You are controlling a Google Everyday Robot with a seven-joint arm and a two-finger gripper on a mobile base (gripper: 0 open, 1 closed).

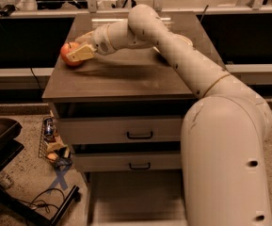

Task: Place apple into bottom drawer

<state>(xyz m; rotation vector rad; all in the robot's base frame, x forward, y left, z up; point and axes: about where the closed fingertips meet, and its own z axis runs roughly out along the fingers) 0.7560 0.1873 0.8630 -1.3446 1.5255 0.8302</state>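
Note:
The red-orange apple (69,54) is at the left edge of the brown cabinet top (131,74). My gripper (78,50) reaches across the top from the right, and its cream fingers (82,53) are closed around the apple. The apple rests on the top near the left edge. The bottom drawer (135,197) is pulled out below the two upper drawers, and its flat grey floor shows, partly hidden by my arm.
Two closed drawers with black bar handles (140,135) sit above the open one. A white bowl (185,39) is mostly hidden behind my arm. Clutter and cables (53,149) lie on the floor at left, next to a dark stand (4,145).

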